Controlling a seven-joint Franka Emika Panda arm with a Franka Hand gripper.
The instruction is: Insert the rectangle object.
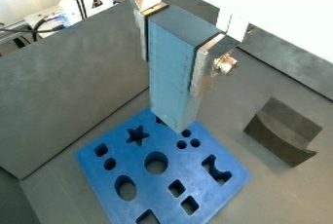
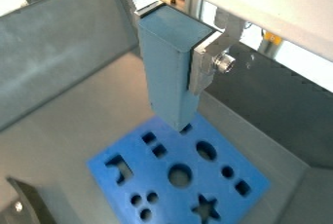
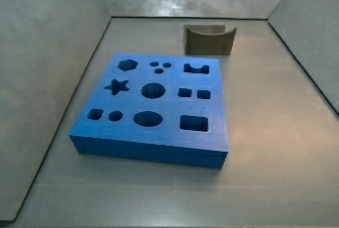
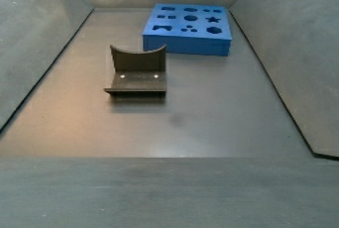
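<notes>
In both wrist views my gripper (image 1: 178,40) (image 2: 174,35) is shut on the rectangle object (image 1: 172,72) (image 2: 166,72), a tall pale grey-blue block that hangs upright between the silver fingers (image 1: 207,67). Its lower end is above the blue board (image 1: 163,174) (image 2: 182,174) with shaped holes, over the board's edge nearest the block, apart from it. The board also shows in both side views (image 3: 153,108) (image 4: 189,29), lying flat on the floor. The gripper and block are out of view in both side views.
A dark olive-brown U-notched piece (image 1: 283,129) (image 3: 208,39) (image 4: 137,71) stands on the floor beside the board. Grey walls (image 3: 54,83) (image 4: 284,54) enclose the floor on all sides.
</notes>
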